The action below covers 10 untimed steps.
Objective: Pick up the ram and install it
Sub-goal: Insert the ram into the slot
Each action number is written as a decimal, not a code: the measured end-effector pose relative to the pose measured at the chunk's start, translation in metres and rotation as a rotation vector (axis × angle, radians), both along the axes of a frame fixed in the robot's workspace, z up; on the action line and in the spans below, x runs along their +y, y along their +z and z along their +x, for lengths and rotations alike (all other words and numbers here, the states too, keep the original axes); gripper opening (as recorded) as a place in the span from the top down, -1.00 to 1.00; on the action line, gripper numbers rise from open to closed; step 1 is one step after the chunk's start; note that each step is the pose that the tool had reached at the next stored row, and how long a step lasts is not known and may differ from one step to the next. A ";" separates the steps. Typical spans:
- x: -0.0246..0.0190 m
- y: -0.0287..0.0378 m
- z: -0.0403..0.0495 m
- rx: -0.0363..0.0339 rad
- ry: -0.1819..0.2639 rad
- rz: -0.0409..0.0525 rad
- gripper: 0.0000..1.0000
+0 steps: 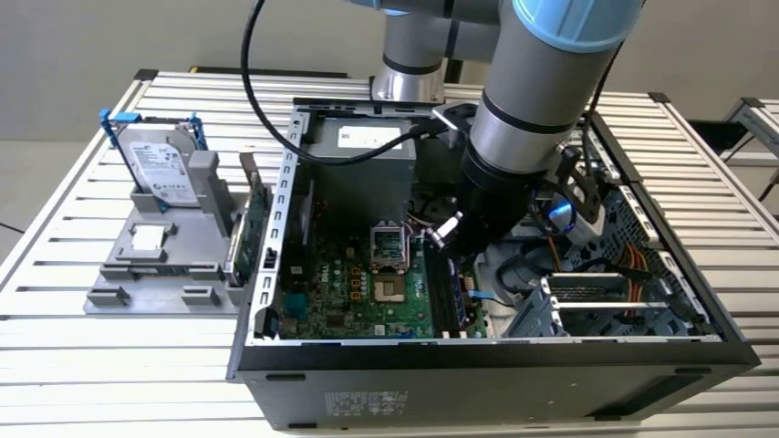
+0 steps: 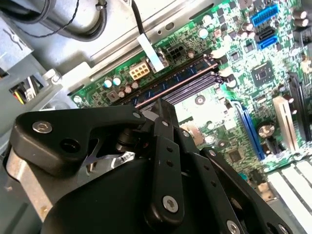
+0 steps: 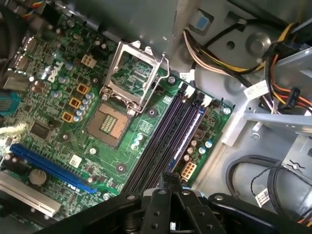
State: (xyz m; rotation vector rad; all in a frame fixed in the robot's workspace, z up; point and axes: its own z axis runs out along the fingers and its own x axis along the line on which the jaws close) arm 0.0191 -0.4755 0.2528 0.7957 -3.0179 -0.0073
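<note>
The tool hangs inside the open computer case, just above the motherboard's memory slots; its fingertips sit pressed together, gripping nothing visible; one slot beneath holds the ram.

Legible text: DELL, on the motherboard. Labels on the hard drive, power supply and case front carry print too small to read.

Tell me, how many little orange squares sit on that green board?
3 orange squares, in a slanting row on the green board beside the silver socket frame. More may be hidden.
</note>
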 end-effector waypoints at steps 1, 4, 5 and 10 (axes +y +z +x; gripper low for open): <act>0.0001 -0.0001 0.0000 0.0000 0.011 0.0000 1.00; 0.0008 -0.0004 -0.0001 0.0000 0.043 -0.0001 1.00; 0.0011 -0.0006 -0.0001 0.0000 0.054 0.0000 1.00; 0.0026 -0.0011 -0.0001 0.0000 0.106 0.0000 1.00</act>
